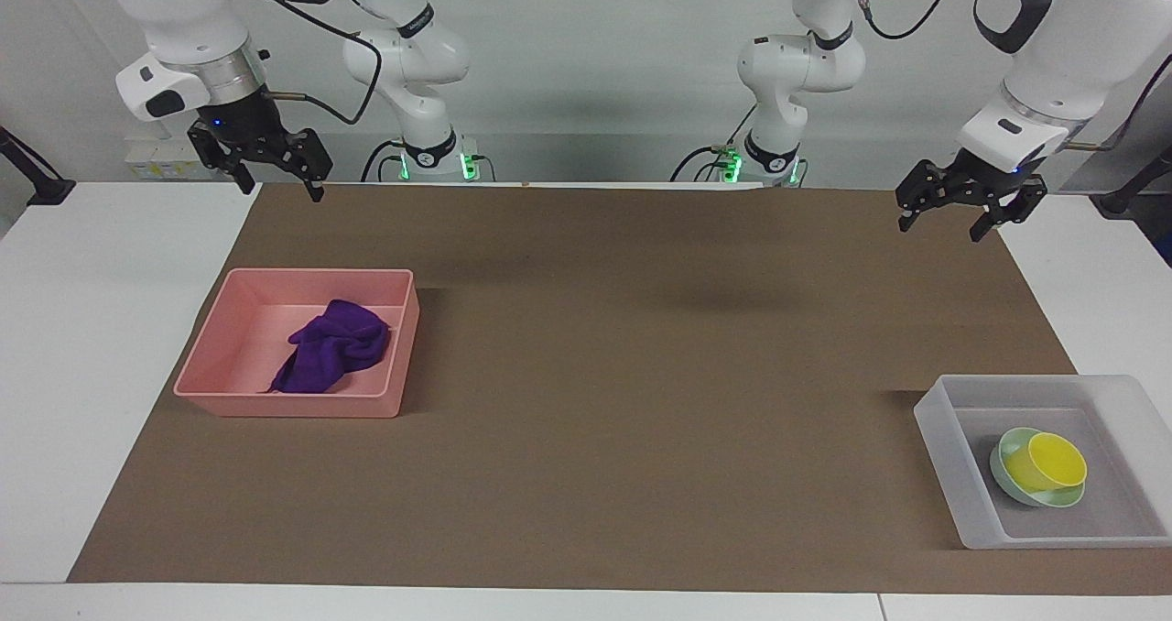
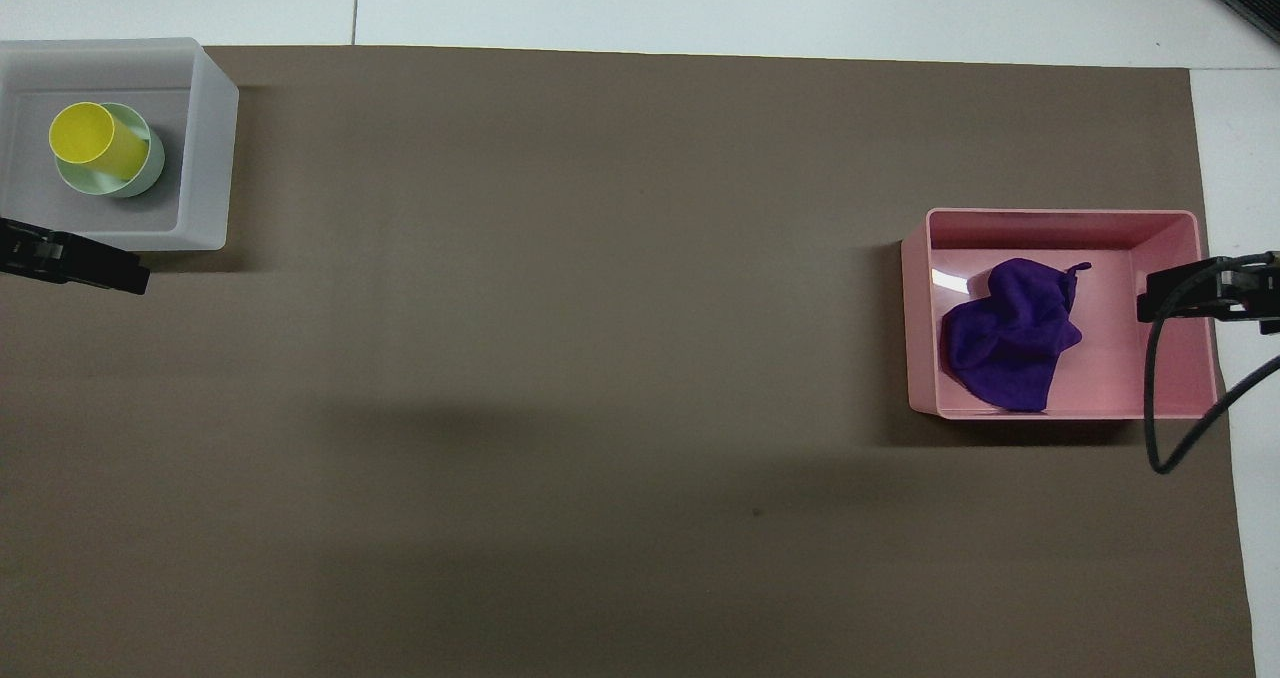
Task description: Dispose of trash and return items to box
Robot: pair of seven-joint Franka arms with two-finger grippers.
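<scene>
Purple cloth (image 1: pixel 331 345) lies crumpled in the pink tray (image 1: pixel 220 354), toward the right arm's end of the table (image 1: pixel 55 346). Yellow cup (image 1: pixel 1055 461) sits nested in the mint-green bowl (image 1: pixel 1000 471), tipped a bit, both inside the translucent box (image 1: pixel 936 438) at the left arm's end. Box and pink tray are well apart, w/ bare brown mat (image 1: pixel 641 401) between.

Right tool (image 1: pixel 275 179) hangs in the air over the mat corner near its own base, fingers spread wide, holding nothing. Left tool (image 1: pixel 948 214) hangs over the mat edge nearest the robots at its end, also wide and empty. In the overhead view only the tips show: right tool (image 2: pixel 1190 292) at the pink tray's edge, left tool (image 2: pixel 75 263) just by the box wall.

Judging by how things lie, the task looks done: trash binned, items boxed.

Risks from here:
- Cup isn't seated flat in the bowl; a bump to the box could tip it out.
- Box sits at the mat's corner near the table edge, so a low sweep by the left arm could shove it off.
- Right arm's cable loops beside the pink tray in the overhead view; prob. could snag the rim if the arm drops low.
</scene>
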